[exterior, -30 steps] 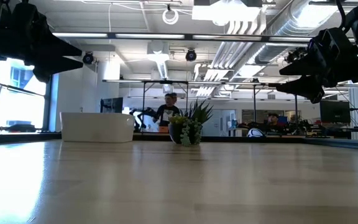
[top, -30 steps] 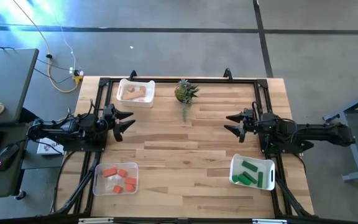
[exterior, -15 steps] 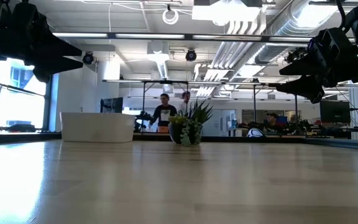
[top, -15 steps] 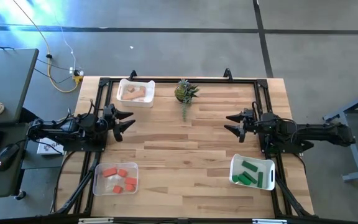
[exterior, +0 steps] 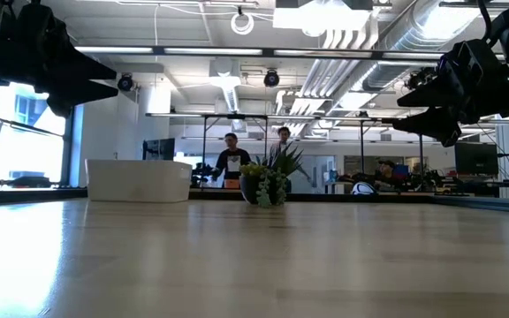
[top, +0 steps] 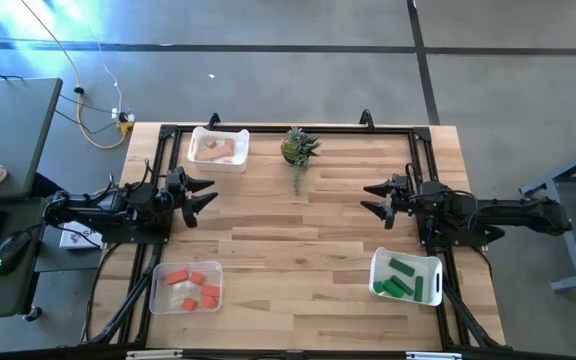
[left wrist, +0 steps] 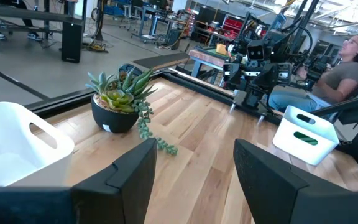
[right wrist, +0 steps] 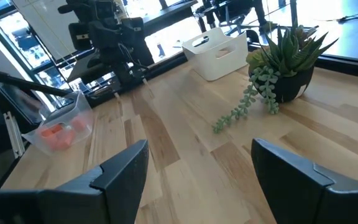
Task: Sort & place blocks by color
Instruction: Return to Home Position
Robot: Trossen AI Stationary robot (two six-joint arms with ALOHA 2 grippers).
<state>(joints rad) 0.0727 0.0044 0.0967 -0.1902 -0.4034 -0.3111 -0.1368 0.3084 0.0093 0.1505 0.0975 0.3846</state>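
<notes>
On the desk [top: 298, 250], three bins hold every block in view, one colour to each; no block lies on the bare wood.

Far-left corner: a white bin [top: 218, 130] holds the tan blocks [top: 216, 152], a few pieces lying close together on its floor.

Near-left corner: a clear bin [top: 186, 264] holds the red-orange blocks [top: 192, 288], several short pieces spread loosely inside it and showing through its wall in the right wrist view.

Near-right corner: a second white bin [top: 378, 268] holds the green blocks [top: 402, 278], short bars lying at slight angles to one another.

Far edge, middle: a potted plant [top: 298, 148] stands upright between the two sides of the desk, with one strand trailing onto the wood toward the near side. It is well apart from all three bins.

Left side: the left pincer [top: 208, 194] hangs above the desk between the far white bin and the clear bin, pointing toward the middle. Its fingers are spread wide and nothing is between them.

Right side: the right pincer [top: 366, 198] faces it from across the desk, farther back than the green blocks' bin, fingers likewise spread wide and holding nothing. In the low view both pincers sit high above the desk surface.

Background: people [exterior: 231, 159] stand in the room beyond the far edge.
</notes>
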